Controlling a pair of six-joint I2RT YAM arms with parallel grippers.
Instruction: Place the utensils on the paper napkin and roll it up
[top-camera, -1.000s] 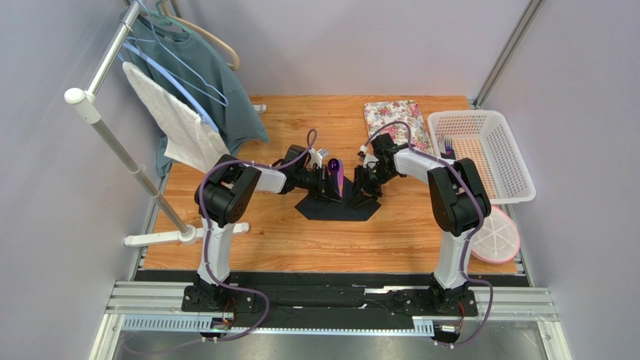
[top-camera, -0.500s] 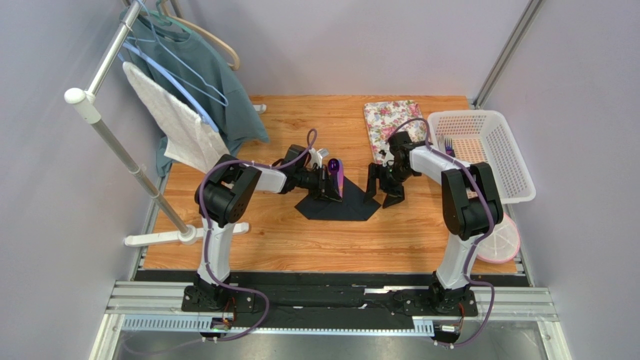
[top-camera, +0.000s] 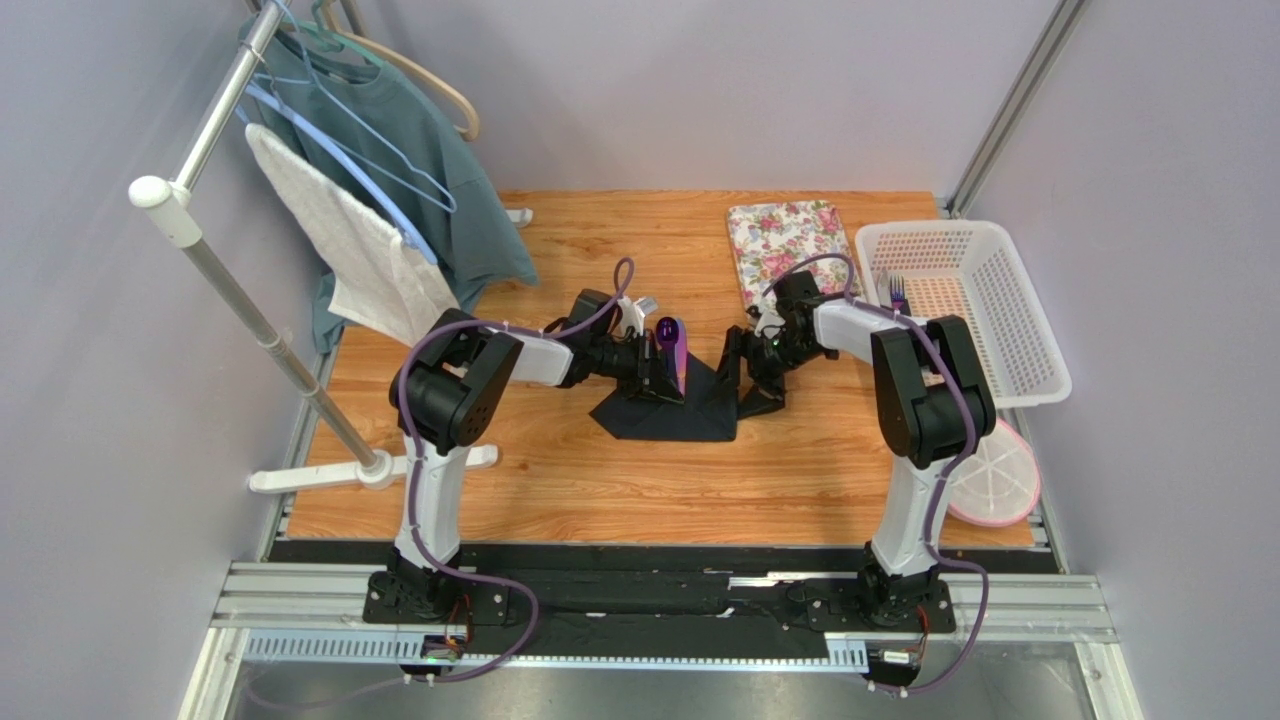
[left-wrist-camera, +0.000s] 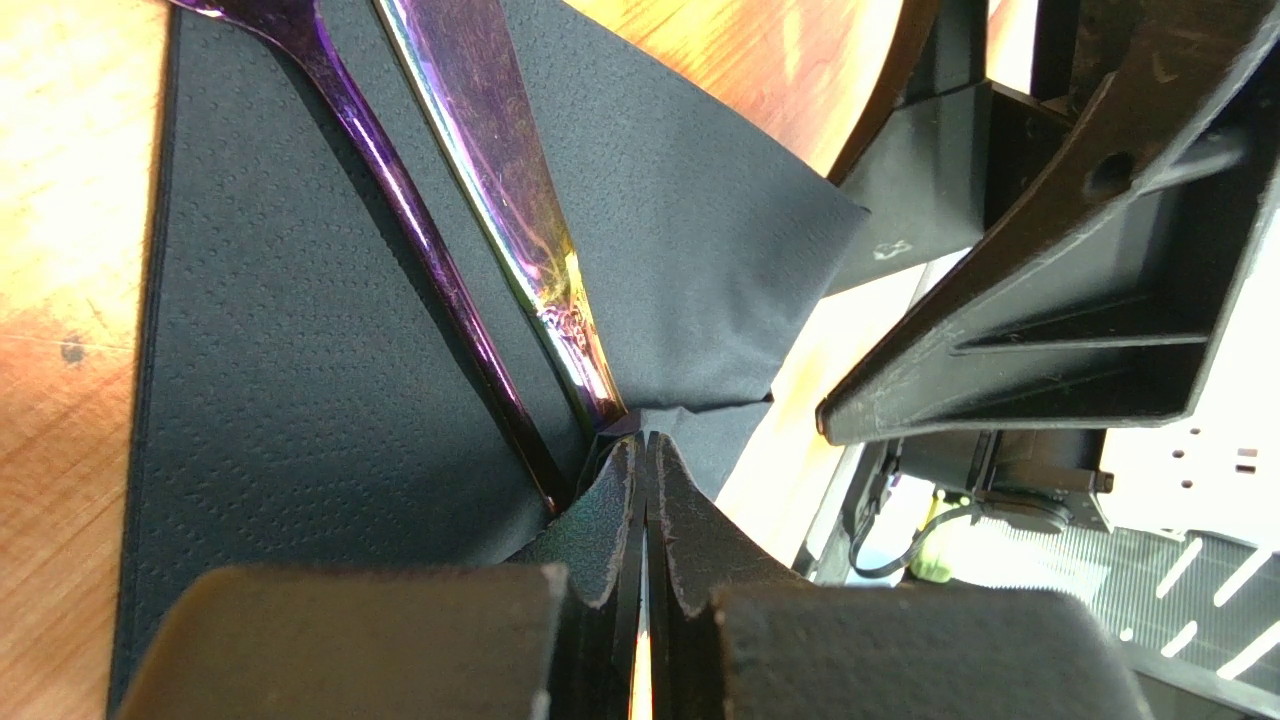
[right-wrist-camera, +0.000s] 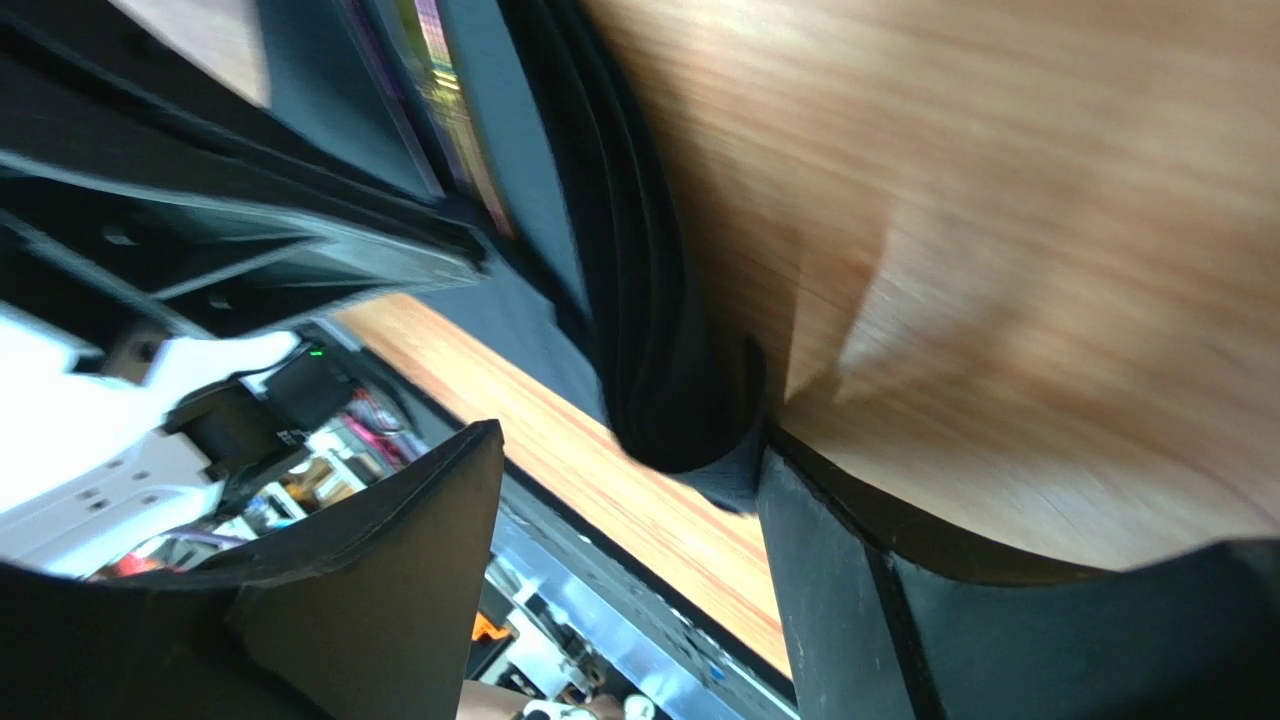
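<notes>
Paper napkin (top-camera: 672, 417) sits folded around mid-desk (top-camera: 571, 495) with two purple utensils (left-wrist-camera: 496, 195) lying on it. There's plenty of bare wood on its near side and to its left. The floral mat (top-camera: 787, 240) is farther back on the right, well apart. The white basket (top-camera: 992, 323) hugs the right edge and a clothes rack (top-camera: 150, 191) crowds the left one. As far as I can see, the basket has a purple fork and a silvery utensil, with something dark under the fork (top-camera: 897, 287), in its far left corner.

Left claw (left-wrist-camera: 646, 450) is closed all the way, with its tips right where the napkin's fold meets the utensil ends. Can't tell if any paper is actually pinched. Right claw (right-wrist-camera: 631, 480) is spread wide, its fingers (right-wrist-camera: 902, 600) straddling the napkin's doubled-up right edge without clamping it.

Compared to half a second ago, the right claw has come back in from off to the side. The napkin corner that poked out on the right is now tucked in, so that edge looks straighter.
</notes>
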